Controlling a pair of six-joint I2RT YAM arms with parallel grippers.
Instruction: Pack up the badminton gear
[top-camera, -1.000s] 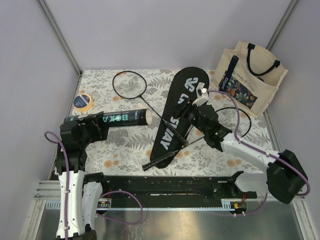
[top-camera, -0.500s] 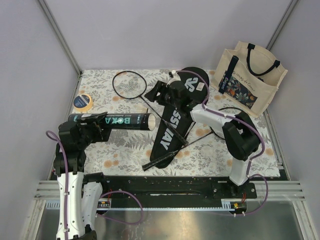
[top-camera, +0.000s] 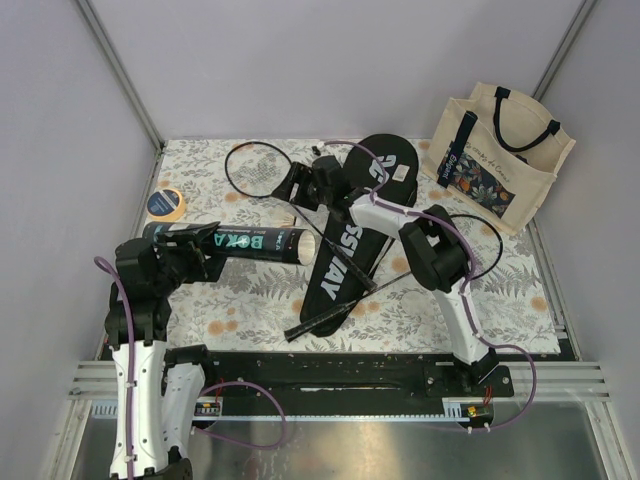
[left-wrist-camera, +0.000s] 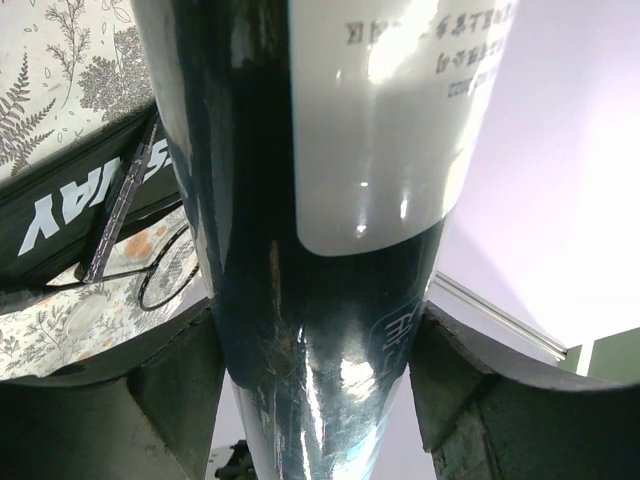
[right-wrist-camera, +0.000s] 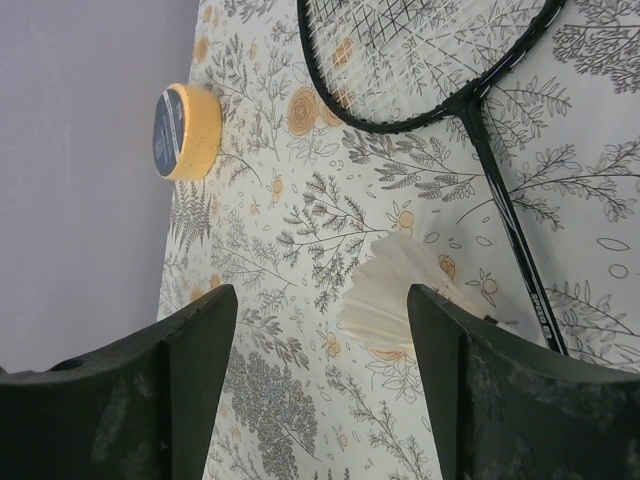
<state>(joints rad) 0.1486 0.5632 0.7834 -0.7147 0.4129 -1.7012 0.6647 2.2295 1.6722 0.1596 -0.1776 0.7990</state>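
Note:
My left gripper is shut on the black tube with teal lettering, which it holds level; the tube's open end points right, toward the black racket bag. In the left wrist view the tube fills the space between the jaws. My right gripper is open, reaching left past the bag. A white feather shuttlecock lies on the cloth below it, near the right finger. One racket lies at the back, its shaft beside the shuttlecock. A second racket lies across the bag's lower end.
A yellow-rimmed tape roll sits at the left edge and also shows in the right wrist view. A cream tote bag stands at the back right. The table has a floral cloth and grey walls on three sides.
My right arm has swung from over the bag to just past its left edge, over the shuttlecock. My left gripper has shifted the tube a little to the right.

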